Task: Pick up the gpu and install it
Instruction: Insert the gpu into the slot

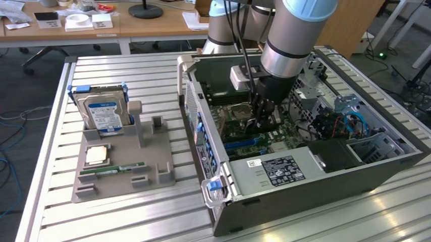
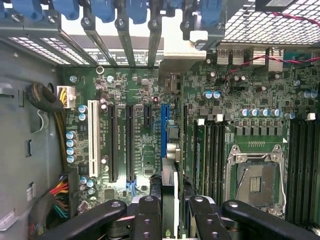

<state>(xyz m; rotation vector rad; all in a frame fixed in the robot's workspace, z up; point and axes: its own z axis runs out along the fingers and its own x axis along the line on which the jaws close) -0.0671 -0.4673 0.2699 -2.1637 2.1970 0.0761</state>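
Note:
My gripper (image 1: 260,120) reaches down inside the open computer case (image 1: 316,186), over the motherboard (image 1: 237,132). In the wrist view the gripper (image 2: 170,212) is shut on the gpu (image 2: 171,150), a thin card seen edge-on between the black fingers (image 2: 146,215). The card runs along the blue expansion slot (image 2: 163,117), just beside and above it. Its silver bracket (image 2: 183,53) sits at the case's rear slot openings. Whether the card's edge is seated in the slot is hidden.
On the exterior view's left a grey fixture (image 1: 121,166) carries a blue-labelled hard drive (image 1: 104,115), a green RAM stick (image 1: 112,171) and a processor (image 1: 96,155). Near the card lie the empty processor socket (image 2: 256,176), black slots (image 2: 113,142) and cable bundles (image 2: 47,102).

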